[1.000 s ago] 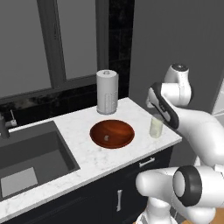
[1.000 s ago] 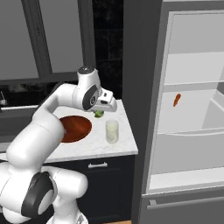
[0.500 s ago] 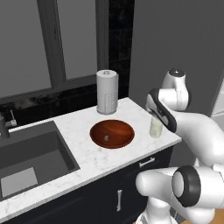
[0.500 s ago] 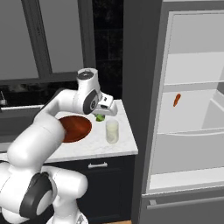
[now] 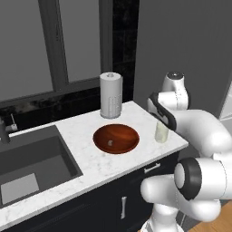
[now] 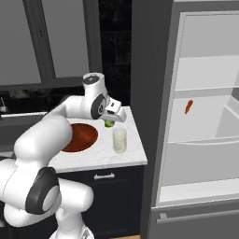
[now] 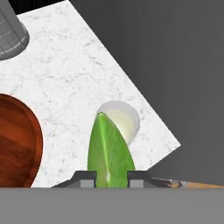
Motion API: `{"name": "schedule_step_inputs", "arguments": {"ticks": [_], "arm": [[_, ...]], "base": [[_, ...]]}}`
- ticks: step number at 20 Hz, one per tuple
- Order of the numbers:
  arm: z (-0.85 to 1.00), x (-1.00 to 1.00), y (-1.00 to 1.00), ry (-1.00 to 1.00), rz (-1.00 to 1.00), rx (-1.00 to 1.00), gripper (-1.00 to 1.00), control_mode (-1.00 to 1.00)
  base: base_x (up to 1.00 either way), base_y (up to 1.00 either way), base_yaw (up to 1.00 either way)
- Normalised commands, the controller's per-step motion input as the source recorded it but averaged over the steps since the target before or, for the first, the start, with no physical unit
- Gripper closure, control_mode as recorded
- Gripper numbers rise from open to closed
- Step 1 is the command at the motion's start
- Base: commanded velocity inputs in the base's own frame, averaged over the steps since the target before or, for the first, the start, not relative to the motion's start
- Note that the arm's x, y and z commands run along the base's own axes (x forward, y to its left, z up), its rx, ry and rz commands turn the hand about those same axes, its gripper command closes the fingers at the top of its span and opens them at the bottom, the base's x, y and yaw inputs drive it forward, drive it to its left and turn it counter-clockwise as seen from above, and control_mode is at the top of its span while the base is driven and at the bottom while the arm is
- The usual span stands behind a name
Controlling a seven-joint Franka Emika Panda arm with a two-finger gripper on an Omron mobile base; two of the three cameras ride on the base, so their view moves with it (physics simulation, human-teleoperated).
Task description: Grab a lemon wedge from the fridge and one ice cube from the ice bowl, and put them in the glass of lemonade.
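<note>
My gripper (image 6: pixel 111 121) is shut on the lemon wedge (image 7: pixel 109 153), a yellow-green sliver that sticks out between the dark fingertips (image 7: pixel 86 176). The wedge (image 6: pixel 109 123) hangs a little above and behind the glass of lemonade (image 6: pixel 119 140). From the hand, the wedge's tip overlaps the glass's rim (image 7: pixel 119 120) below it. The glass (image 5: pixel 161 132) stands near the counter's right end, partly behind my arm. The wooden ice bowl (image 5: pixel 116 138) sits to its left; I can make out a small pale ice cube in it. The fridge (image 6: pixel 205 116) stands open on the right.
A white paper-towel roll (image 5: pixel 110 94) stands behind the bowl by the wall. A dark sink (image 5: pixel 31 158) with a faucet (image 5: pixel 4 131) takes the counter's left part. A thin orange-red item (image 6: pixel 188 106) lies on a fridge shelf. The counter edge (image 7: pixel 170 142) ends just right of the glass.
The hand has shifted only slightly with the wedge, staying near the glass. Bowl, glass and roll have stayed put.
</note>
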Motion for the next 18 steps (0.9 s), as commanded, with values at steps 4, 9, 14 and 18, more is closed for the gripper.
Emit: {"name": "schedule_step_inputs", "arguments": {"ticks": [4,9,14,18], "arm": [[0.0,0.23,-0.08,0.0,-0.01,0.0,1.0,-1.0],[0.0,0.33,-0.09,0.0,-0.01,0.0,1.0,-1.0],[0.0,0.15,-0.01,0.0,0.0,0.0,1.0,-1.0],[-0.23,0.0,0.0,0.01,0.0,-0.01,1.0,-1.0]], "base": [[0.0,0.0,0.0],[0.0,0.0,0.0],[0.0,0.0,0.0],[0.0,0.0,0.0]]}}
